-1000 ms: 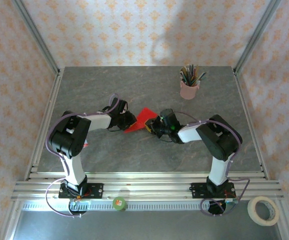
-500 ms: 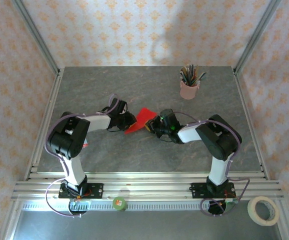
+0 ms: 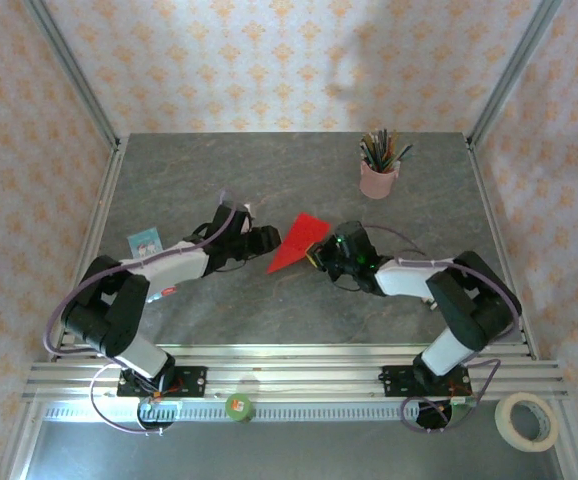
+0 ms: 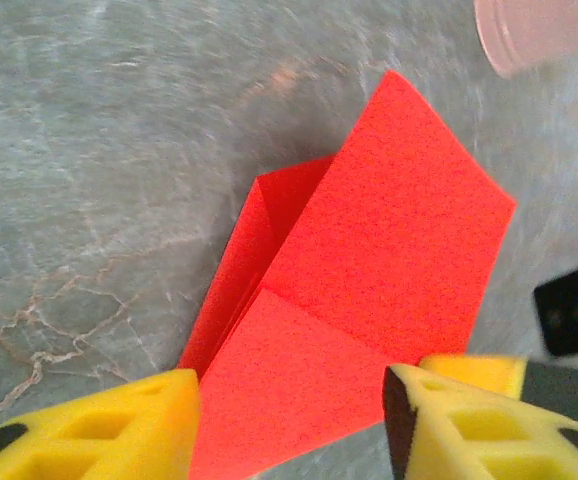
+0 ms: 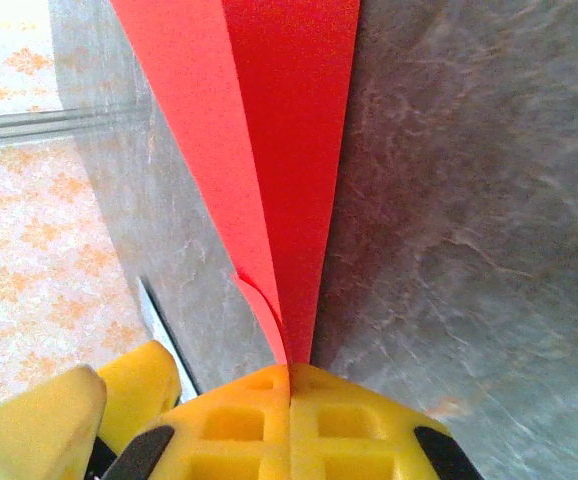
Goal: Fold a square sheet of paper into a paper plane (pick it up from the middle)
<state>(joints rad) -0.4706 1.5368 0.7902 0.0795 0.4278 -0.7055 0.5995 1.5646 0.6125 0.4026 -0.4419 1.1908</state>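
Observation:
The square sheet of paper is bright red and folded into a layered shape with a point; it is held mid-table just above the grey surface. In the left wrist view its folded layers spread flat, and one corner reaches between the yellow pads. My left gripper is open just left of the paper, and its pads do not press it. My right gripper is shut on the paper's right end, and the red layers run straight out from its closed pads.
A pink pencil cup stands at the back right. A small pale-blue card lies near the left arm. A tape roll and a green disc sit off the table's front rail.
My left gripper has opened and let go of the paper. Both arms have stretched out higher, and the paper has shifted slightly right in the right gripper. The card has come into view.

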